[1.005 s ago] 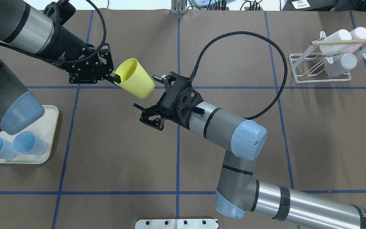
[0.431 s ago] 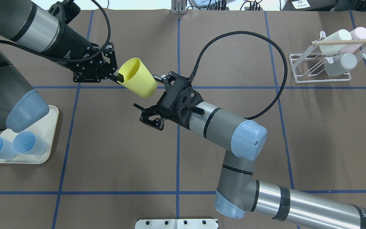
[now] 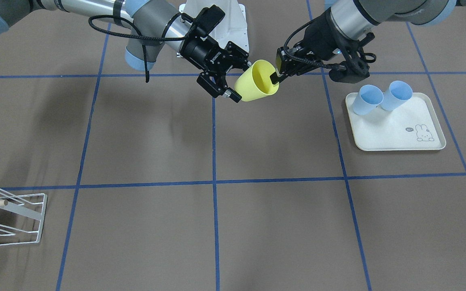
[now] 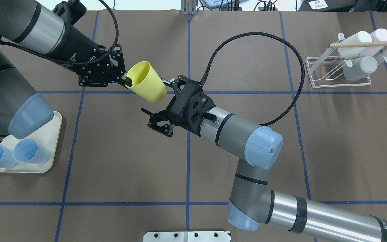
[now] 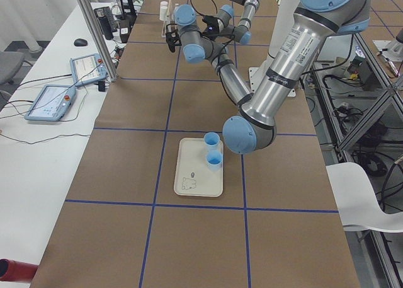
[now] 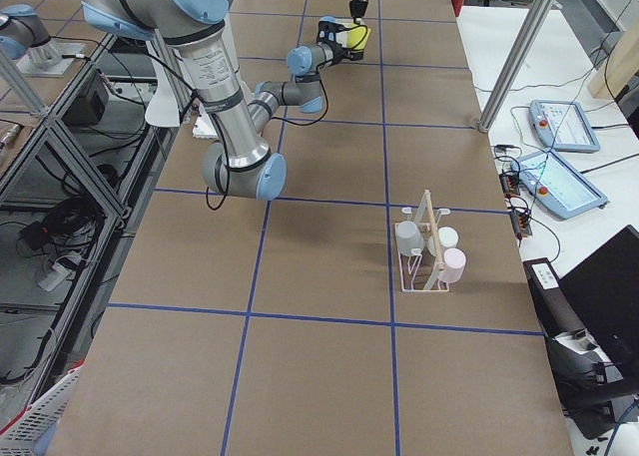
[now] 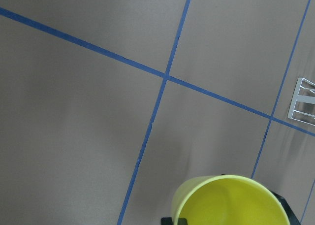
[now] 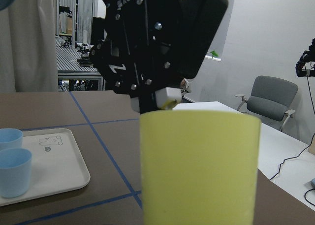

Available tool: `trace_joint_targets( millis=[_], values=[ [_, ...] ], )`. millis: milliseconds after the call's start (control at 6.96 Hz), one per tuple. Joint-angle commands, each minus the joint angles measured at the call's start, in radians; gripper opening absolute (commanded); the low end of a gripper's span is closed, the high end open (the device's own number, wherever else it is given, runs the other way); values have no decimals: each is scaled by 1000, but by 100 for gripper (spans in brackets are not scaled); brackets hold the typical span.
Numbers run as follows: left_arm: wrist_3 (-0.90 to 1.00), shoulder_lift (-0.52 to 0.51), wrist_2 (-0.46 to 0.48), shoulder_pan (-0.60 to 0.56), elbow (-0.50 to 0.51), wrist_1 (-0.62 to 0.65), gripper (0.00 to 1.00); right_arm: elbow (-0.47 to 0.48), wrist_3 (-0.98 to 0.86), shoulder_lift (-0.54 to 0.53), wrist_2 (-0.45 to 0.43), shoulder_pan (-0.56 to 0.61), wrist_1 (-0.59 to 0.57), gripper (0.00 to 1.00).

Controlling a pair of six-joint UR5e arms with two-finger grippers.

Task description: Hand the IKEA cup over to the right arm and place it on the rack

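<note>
I'm getting bright, even light from above in every view. On the brown table cover (image 3: 144, 133) the shadows are faint and soft-edged, spreading under the right claw (image 3: 242, 81) and under the left claw (image 3: 275, 76). Behind the left claw, the left arm's silver tube (image 4: 42, 32) carries a white sheen. Past the table's far edge, beyond both claws, the overhead view shows bright white broken by cables and dark equipment. Through the right wrist camera the yellow cup (image 8: 199, 166), just in front of that claw, looks slightly soft, and the left claw above it reads dark against a pale wall (image 8: 275, 33). From the side cameras both claws are too small for fine detail.
</note>
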Motion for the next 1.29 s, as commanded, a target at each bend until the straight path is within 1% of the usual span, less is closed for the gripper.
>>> trace_joint_targets(
  millis=[0, 144, 287, 431, 862, 1005, 1149],
  values=[
    [1, -3, 0, 0, 0, 0, 0, 13, -12, -1, -7, 0, 0, 52],
    [1, -9, 0, 0, 0, -2, 0, 13, -13, -1, -7, 0, 0, 44],
    [3, -16, 0, -1, 1, -2, 46, 13, -13, -1, -7, 0, 0, 41],
    [6, -23, -1, -1, -3, -8, 99, 13, -15, -2, -7, 2, -1, 40],
    [7, -16, 2, -21, -11, -20, 100, 12, -12, -14, -4, 18, -21, 30],
    [7, -14, 2, -35, -10, -20, 100, 30, -9, -13, -4, 32, -73, 30],
    [48, 16, 2, -49, -11, -20, 100, 69, -1, -16, -4, 49, -161, 30]
  ],
)
